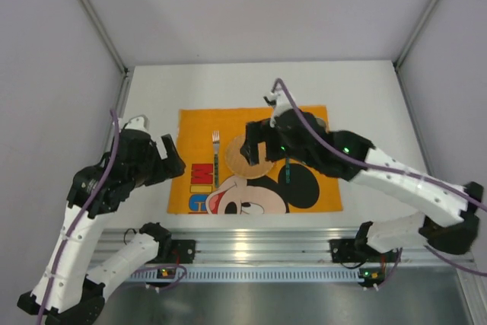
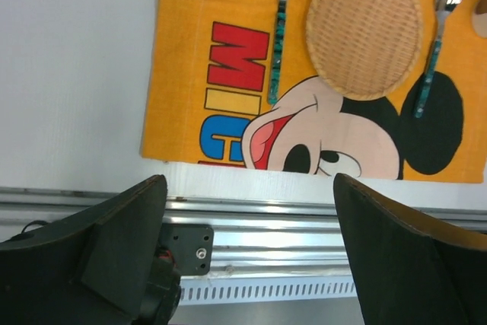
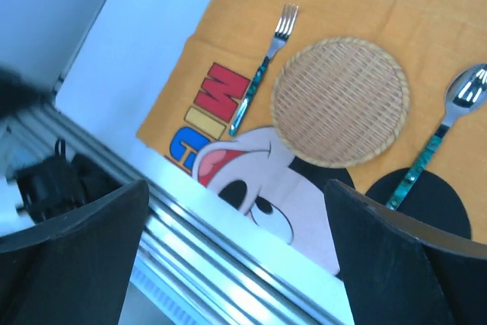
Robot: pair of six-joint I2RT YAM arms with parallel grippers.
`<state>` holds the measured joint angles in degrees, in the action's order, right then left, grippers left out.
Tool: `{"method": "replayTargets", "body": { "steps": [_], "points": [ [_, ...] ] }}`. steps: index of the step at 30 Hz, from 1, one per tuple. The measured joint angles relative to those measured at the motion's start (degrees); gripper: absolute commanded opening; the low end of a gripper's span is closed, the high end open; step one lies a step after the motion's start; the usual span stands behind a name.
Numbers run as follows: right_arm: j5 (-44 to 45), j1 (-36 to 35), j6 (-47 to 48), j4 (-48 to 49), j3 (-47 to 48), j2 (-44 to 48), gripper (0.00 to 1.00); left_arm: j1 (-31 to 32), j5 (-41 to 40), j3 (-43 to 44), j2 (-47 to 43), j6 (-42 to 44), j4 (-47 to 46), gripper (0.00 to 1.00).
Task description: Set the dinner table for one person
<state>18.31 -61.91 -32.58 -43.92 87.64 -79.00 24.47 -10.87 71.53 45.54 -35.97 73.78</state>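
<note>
Two gaping end effectors (image 2: 247, 180) (image 3: 236, 184) hover above dinner table (image 2: 76, 74)

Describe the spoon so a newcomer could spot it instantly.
On the white dinner table lies an orange Mickey Mouse mat with a round woven plate at its middle. The spoon lies just right of that plate as the robot faces it. Unlike the fork opposite, it ends in a rounded shiny bowl, not tines.

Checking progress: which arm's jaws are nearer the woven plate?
Right. The right gripper hangs above the woven plate; the left gripper sits at the orange mat's left edge, beyond the fork.
</note>
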Motion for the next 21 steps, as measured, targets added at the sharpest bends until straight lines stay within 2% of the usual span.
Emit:
{"method": "replayTargets", "body": {
  "steps": [1,4,8,11,16,19,21],
  "points": [
    [-0.4,-1.3,1.0,4.9,-7.6,7.0,1.0,0.0,0.4,0.0,0.0,0.2,-1.1,0.98],
    [-1.9,-3.2,2.3,11.7,-26.2,24.9,1.0,0.0,0.1,-0.5,0.3,1.3,-4.2,0.98],
    [-1.4,-3.2,1.0,13.2,-41.5,41.9,1.0,0.0,-3.4,-2.2,1.0,8.1,-10.4,0.99],
    [0.0,-3.2,0.2,12.7,-44.9,48.2,1.0,0.0,-8.1,-9.0,-1.2,14.3,-20.0,0.98],
    [2.1,-3.2,0.7,11.2,-44.1,53.2,1.0,0.0,-12.0,-30.8,-6.8,25.8,-40.8,0.99],
    [2.4,-3.2,1.1,9.1,-42.9,52.6,1.0,-0.1,-12.2,-38.5,-4.0,29.9,-50.5,0.99],
    [2.6,-3.2,1.4,7.8,-42.2,52.1,1.0,-0.7,-12.0,-41.0,2.3,32.1,-58.8,0.99]
  ]
}}
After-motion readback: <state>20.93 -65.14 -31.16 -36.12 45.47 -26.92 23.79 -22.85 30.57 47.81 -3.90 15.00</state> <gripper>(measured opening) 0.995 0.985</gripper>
